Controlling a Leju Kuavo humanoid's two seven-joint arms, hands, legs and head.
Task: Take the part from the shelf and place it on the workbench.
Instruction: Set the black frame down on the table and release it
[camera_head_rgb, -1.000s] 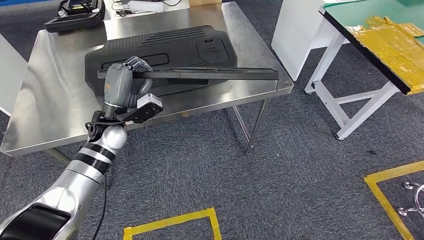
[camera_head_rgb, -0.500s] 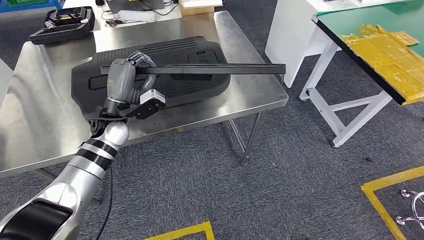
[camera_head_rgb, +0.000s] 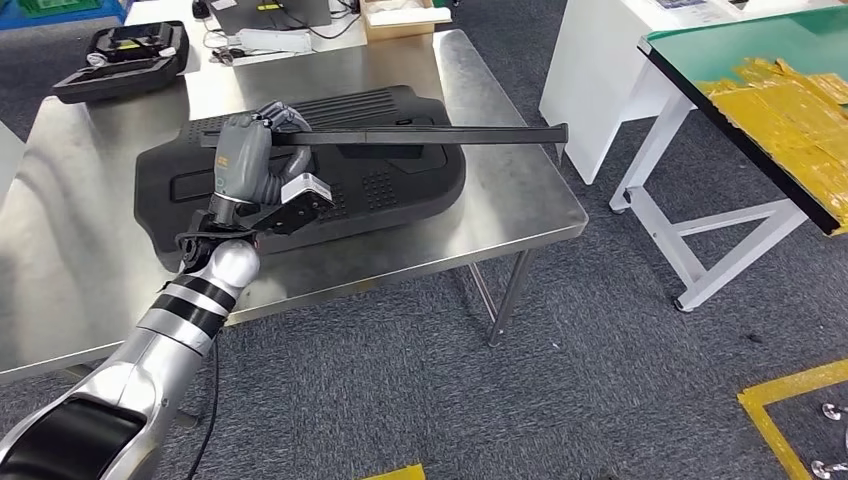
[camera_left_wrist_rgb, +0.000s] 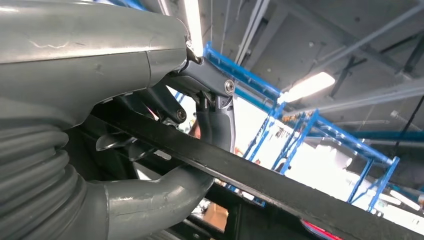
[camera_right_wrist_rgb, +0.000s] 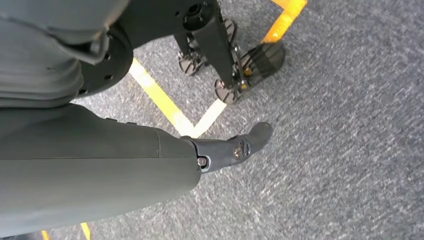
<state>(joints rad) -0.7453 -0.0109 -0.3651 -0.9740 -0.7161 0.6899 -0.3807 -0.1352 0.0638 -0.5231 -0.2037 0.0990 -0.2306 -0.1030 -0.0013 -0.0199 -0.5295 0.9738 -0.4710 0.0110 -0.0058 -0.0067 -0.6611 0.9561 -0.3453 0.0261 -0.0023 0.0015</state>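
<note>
The left hand (camera_head_rgb: 252, 160) has its fingers (camera_head_rgb: 283, 118) wrapped round one end of the bar (camera_head_rgb: 420, 135), so the long, thin, black strip reaches out level from them over the panel (camera_head_rgb: 400, 185) and steel table (camera_head_rgb: 520, 190), apparently for setting down. The right hand (camera_right_wrist_rgb: 100, 150) hangs by the floor, holding nothing; whether its fingers are spread or curled I cannot tell.

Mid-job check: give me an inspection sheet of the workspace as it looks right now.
Surface: steel workbench, shiny, bare at its near edge.
Job's things: long black bar held level above the bench.
Clutter: large black panel on the bench; black case at the far corner.
Hands: left hand grips the bar's end; right hand hangs over the carpet, holding nothing.
Cables: wires at the bench's far edge.
Surroundings: green-topped table, yellow floor tape.
</note>
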